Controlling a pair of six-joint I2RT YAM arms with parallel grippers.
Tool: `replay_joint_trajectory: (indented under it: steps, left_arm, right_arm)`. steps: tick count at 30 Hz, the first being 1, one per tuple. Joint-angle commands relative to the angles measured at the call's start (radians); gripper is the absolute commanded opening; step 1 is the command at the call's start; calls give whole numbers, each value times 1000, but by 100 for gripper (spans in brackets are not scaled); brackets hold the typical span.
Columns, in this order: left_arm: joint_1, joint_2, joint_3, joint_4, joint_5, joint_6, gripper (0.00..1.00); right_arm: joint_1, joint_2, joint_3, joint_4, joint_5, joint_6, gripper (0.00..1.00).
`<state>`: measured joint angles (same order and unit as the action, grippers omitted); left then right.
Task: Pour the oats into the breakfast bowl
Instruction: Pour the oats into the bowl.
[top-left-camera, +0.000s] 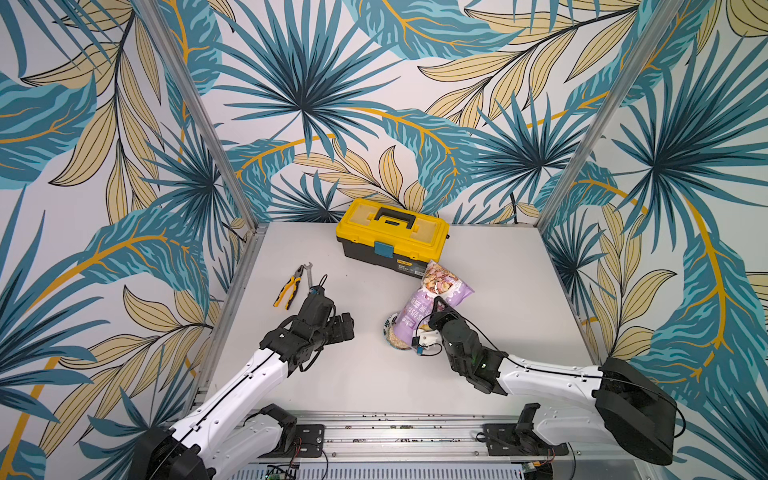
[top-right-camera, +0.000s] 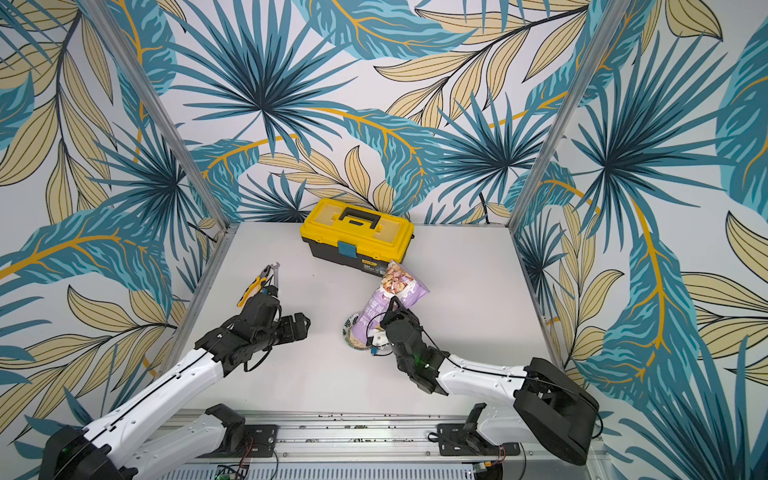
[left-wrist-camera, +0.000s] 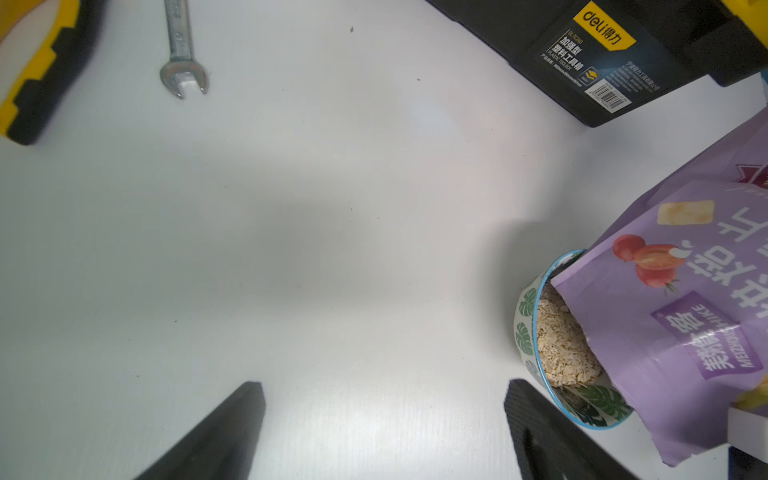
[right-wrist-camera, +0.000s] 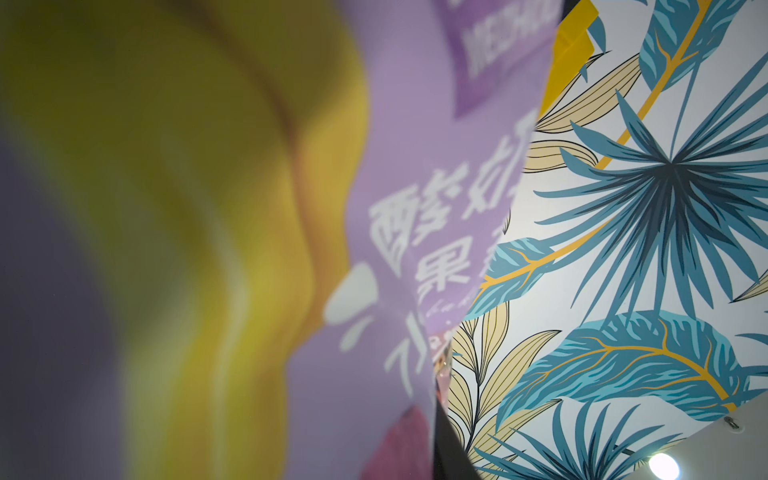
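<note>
The light purple pouch (top-left-camera: 432, 297) (top-right-camera: 388, 297) is tipped mouth-down over the breakfast bowl (top-left-camera: 386, 328) (top-right-camera: 348, 326), a small white bowl with green leaves and a blue rim. My right gripper (top-left-camera: 430, 322) (top-right-camera: 386, 322) is shut on the pouch's lower part. The left wrist view shows pale oats (left-wrist-camera: 561, 345) piled inside the bowl (left-wrist-camera: 524, 328) under the pouch's mouth (left-wrist-camera: 685, 299). The right wrist view is mostly filled by the blurred pouch (right-wrist-camera: 415, 208). My left gripper (top-left-camera: 345, 326) (top-right-camera: 301, 324) (left-wrist-camera: 384, 386) hovers open and empty to the left of the bowl.
A yellow-and-black toolbox (top-left-camera: 392, 237) (left-wrist-camera: 602, 54) stands shut at the back, just behind the pouch. Yellow-handled pliers (top-left-camera: 289, 289) (left-wrist-camera: 33, 70) and a steel wrench (top-left-camera: 308, 272) (left-wrist-camera: 183, 62) lie at the table's left side. Metal frame posts flank the table.
</note>
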<state>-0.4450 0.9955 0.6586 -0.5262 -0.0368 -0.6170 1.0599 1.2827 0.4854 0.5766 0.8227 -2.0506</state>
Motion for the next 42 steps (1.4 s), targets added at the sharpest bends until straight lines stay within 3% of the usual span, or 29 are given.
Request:
replay_joint_trajectory:
  steps: [1, 10, 18, 25, 34, 37, 40, 42]
  left_arm:
    - [5, 12, 0, 27, 6, 8, 95]
    - [5, 20, 16, 8, 5, 17, 94]
    - [5, 32, 12, 18, 16, 13, 92]
    - [6, 33, 19, 15, 15, 14, 92]
    - [5, 30, 12, 8, 13, 15, 91]
    - [5, 27, 17, 1, 6, 20, 91]
    - [5, 25, 24, -6, 4, 22, 91]
    - [5, 23, 25, -6, 1, 22, 91]
  right_arm:
    - [-6, -26, 16, 132, 64, 3, 0]
    - [-37, -88, 82, 92, 54, 1, 0]
    - [-35, -42, -25, 119, 70, 26, 0]
    - [-37, -100, 44, 135, 57, -34, 0]
    - [-37, -77, -19, 164, 59, -33, 0]
    - [-36, -106, 18, 95, 61, 3, 0]
    - [-36, -132, 109, -167, 74, 141, 0]
    - [-36, -137, 130, -220, 89, 175, 0]
